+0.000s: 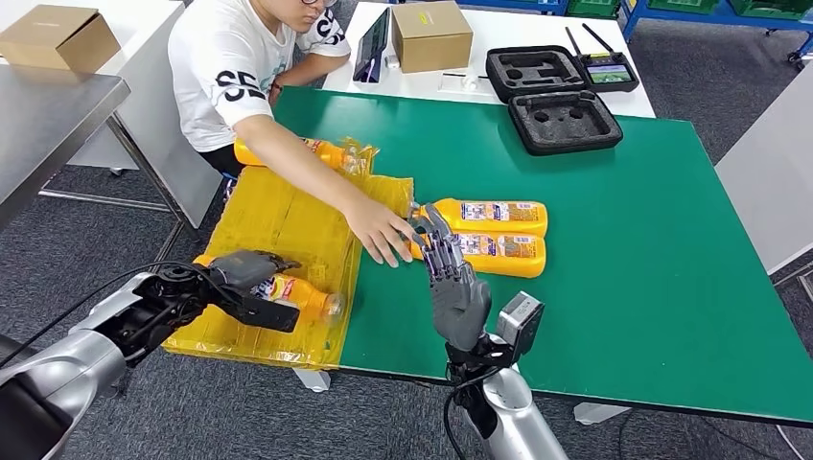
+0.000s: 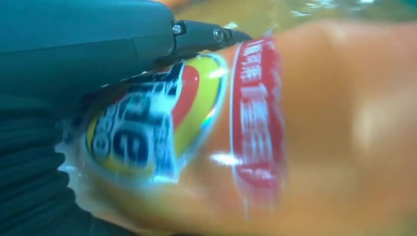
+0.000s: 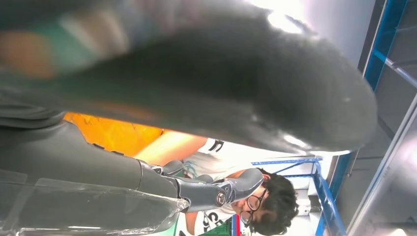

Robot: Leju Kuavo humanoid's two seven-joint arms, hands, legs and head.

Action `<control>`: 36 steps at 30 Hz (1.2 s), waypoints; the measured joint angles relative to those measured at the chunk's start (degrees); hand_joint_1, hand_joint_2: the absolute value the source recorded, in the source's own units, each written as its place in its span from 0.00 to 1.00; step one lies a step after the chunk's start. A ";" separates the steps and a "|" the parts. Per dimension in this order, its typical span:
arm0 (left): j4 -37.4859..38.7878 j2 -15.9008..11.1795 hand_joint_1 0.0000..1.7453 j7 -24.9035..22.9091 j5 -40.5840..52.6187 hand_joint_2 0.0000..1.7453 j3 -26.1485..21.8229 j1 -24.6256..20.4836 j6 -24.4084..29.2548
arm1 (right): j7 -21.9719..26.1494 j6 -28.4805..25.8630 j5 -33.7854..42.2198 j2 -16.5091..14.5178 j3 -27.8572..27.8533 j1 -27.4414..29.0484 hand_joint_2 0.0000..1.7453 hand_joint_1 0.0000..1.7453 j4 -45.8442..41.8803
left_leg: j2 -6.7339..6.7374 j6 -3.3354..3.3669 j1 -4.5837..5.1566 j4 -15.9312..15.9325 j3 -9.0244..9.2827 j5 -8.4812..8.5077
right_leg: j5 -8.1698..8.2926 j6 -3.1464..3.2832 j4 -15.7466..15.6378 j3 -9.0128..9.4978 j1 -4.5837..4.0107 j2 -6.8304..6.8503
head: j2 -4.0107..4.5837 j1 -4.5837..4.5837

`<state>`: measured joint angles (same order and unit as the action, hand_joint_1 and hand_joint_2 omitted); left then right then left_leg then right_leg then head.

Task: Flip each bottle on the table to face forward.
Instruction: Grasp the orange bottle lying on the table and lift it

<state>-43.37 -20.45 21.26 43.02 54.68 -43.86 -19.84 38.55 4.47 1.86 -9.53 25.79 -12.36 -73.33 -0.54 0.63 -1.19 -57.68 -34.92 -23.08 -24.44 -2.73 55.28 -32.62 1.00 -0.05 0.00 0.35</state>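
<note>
My left hand (image 1: 244, 273) grips an orange bottle (image 1: 299, 293) lying on the yellow plastic sheet (image 1: 278, 216) at the table's left end. Its blue, yellow and red label (image 2: 162, 118) sits close under my fingers (image 2: 206, 35). Two more orange bottles (image 1: 494, 217) (image 1: 500, 255) lie side by side on the green table (image 1: 652, 240). My right hand (image 1: 453, 287) stands upright just in front of them, fingers apart and stretched toward their cap ends, holding nothing. A fourth bottle (image 1: 331, 152) lies at the sheet's far edge behind a person's arm.
A person sits at the far left of the table; their hand (image 1: 383, 232) reaches across the sheet to the caps of the two bottles, right beside my right hand. Black foam cases (image 1: 561, 120), a cardboard box (image 1: 431, 35) and a tablet (image 1: 372, 45) stand at the back.
</note>
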 joint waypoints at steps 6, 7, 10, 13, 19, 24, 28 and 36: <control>4.14 1.66 0.00 4.51 -6.82 0.00 -1.22 -2.00 -8.07 | -0.90 -0.38 1.24 -0.09 0.66 -1.54 0.00 0.00 1.25 | 0.02 0.02 0.01 0.00 -0.02 0.02 | 0.04 -0.01 0.01 -0.02 0.00 -0.01 | 0.00 0.01; 4.80 1.84 0.00 4.73 -7.25 0.00 -1.29 -2.26 -8.41 | -1.10 -0.41 1.46 -0.14 0.83 -1.86 0.00 0.00 1.48 | 0.03 0.01 0.01 0.00 -0.02 0.02 | 0.04 -0.01 0.01 -0.03 0.00 -0.01 | 0.00 0.01; 6.48 2.19 0.00 5.35 -8.40 0.00 -1.42 -2.69 -8.72 | -1.56 -0.65 2.04 -0.38 1.21 -2.64 0.00 0.00 2.17 | 0.05 0.01 0.00 0.00 -0.02 0.01 | 0.03 0.00 0.01 -0.05 -0.02 -0.02 | 0.00 0.02; 7.81 2.26 0.00 6.62 -10.11 0.00 -1.56 -3.19 -10.14 | -1.73 -0.92 2.31 -0.50 1.50 -3.08 0.00 0.00 2.85 | 0.05 0.01 -0.02 0.01 -0.02 0.01 | 0.03 0.01 0.03 -0.06 -0.05 -0.02 | 0.00 0.01; 9.08 2.25 0.00 8.00 -11.59 0.00 -2.19 -3.62 -12.03 | -1.76 -0.98 2.52 -0.54 1.97 -3.56 0.00 0.00 3.86 | 0.04 0.00 -0.03 0.01 -0.03 0.01 | 0.02 0.01 0.05 -0.07 -0.05 -0.02 | 0.00 0.00; 9.41 2.18 0.00 8.51 -12.84 0.00 -2.42 -3.82 -13.30 | -1.78 -1.02 2.78 -0.55 2.23 -3.73 0.00 0.00 4.42 | 0.04 0.00 -0.03 0.01 -0.03 0.01 | 0.03 0.01 0.05 -0.07 -0.04 -0.02 | 0.00 0.00; 9.88 1.97 0.00 9.36 -16.44 0.00 -3.35 -3.94 -13.39 | -1.84 -1.37 3.02 -0.53 2.43 -3.68 0.00 0.00 4.64 | 0.07 0.00 -0.03 0.01 -0.09 0.02 | 0.03 0.01 0.05 -0.19 -0.05 -0.02 | 0.01 0.00; 10.61 3.49 0.00 10.55 -13.22 0.00 -8.41 -0.61 18.15 | -1.61 -2.05 1.76 -0.22 2.39 -1.04 0.00 0.00 4.31 | 0.09 -0.02 -0.03 -0.02 -0.40 0.04 | 0.03 0.02 0.06 -0.49 -0.03 -0.03 | 0.00 -0.01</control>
<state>-32.76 -16.96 31.81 29.79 46.27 -44.46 -1.70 36.94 2.43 3.62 -9.75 28.18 -13.41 -69.02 -0.45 0.61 -1.22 -57.70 -35.31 -23.04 -24.41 -2.72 55.34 -33.11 0.97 -0.08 0.00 0.34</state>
